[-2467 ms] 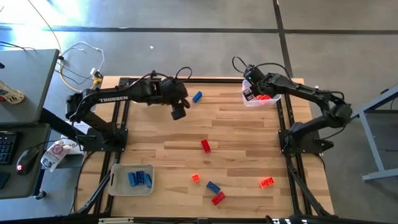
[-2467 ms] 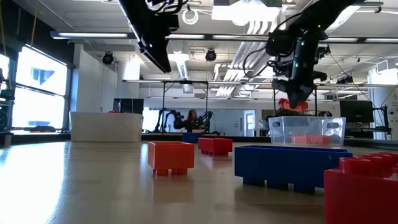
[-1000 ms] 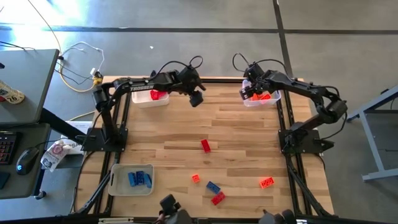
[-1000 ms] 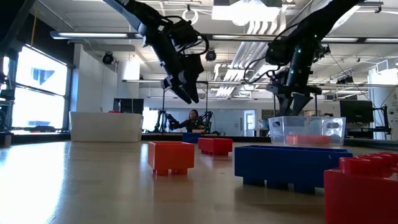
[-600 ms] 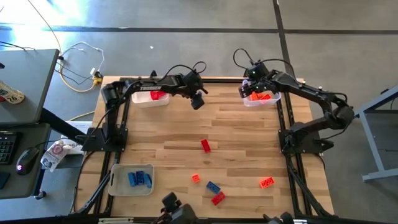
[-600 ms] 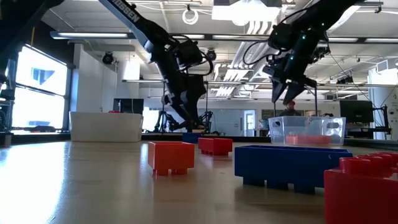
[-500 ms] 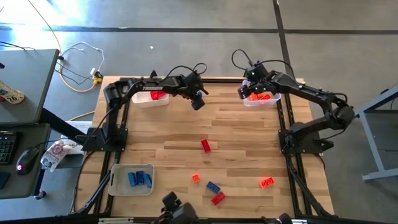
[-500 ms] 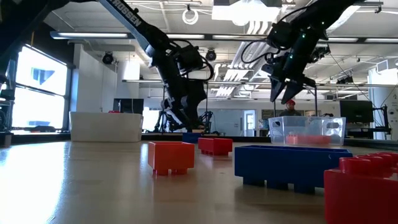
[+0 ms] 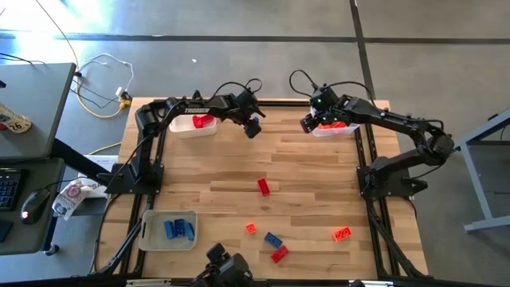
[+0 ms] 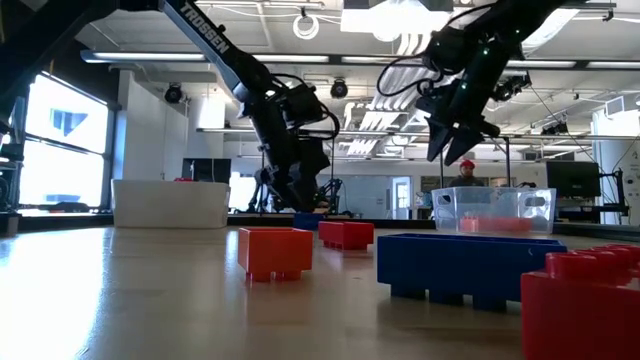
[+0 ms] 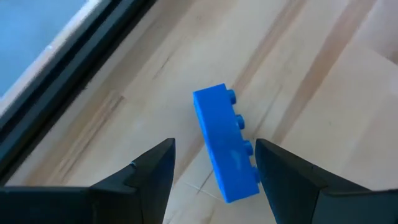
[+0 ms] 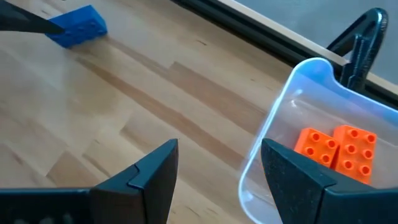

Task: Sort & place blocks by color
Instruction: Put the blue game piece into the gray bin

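The left gripper (image 11: 211,168) hangs half open and empty over a blue block (image 11: 225,144), which lies on the table (image 9: 319,183) between its two fingers, skewed to them. Because of that skew, closing could catch a corner and twist or flick the block away rather than pinch it squarely. The right gripper (image 12: 217,171), also spread open with nothing in it, sits beside the clear tray (image 12: 292,99) holding orange blocks (image 12: 336,148).
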